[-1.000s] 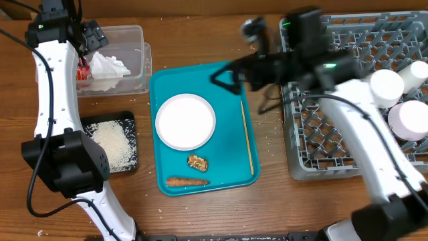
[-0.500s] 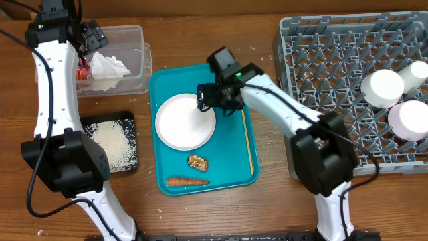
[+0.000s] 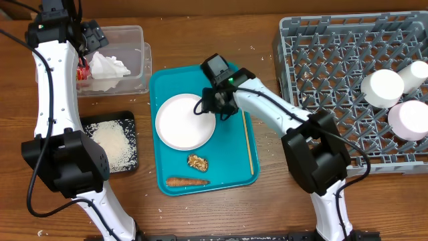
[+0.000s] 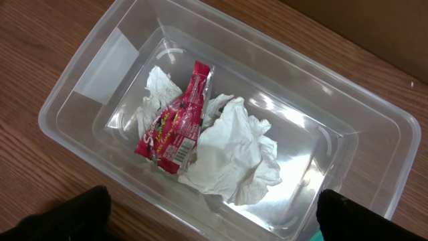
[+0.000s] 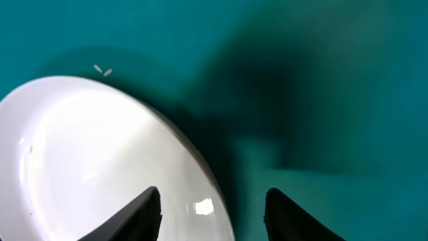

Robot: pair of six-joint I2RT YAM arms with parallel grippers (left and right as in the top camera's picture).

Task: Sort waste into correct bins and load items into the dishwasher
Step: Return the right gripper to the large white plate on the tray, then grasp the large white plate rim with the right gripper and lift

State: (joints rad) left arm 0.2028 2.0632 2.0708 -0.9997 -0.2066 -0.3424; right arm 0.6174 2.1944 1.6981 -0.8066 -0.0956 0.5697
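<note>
Your right gripper sits at the 2 o'clock edge of the white plate. Its fingers are apart and straddle the rim, one over the plate, the other over the teal tray. They are not clamped on it.

The plate lies flat on the tray, with the brown lump and the carrot at its 6 o'clock.

Your left gripper hangs wide apart and empty over the clear tub, at the tray's 10 o'clock. The tub holds the napkin and the red wrapper.

Rice fills the black tray at 9 o'clock. The grey rack, at 3 o'clock, carries three white dishes.
</note>
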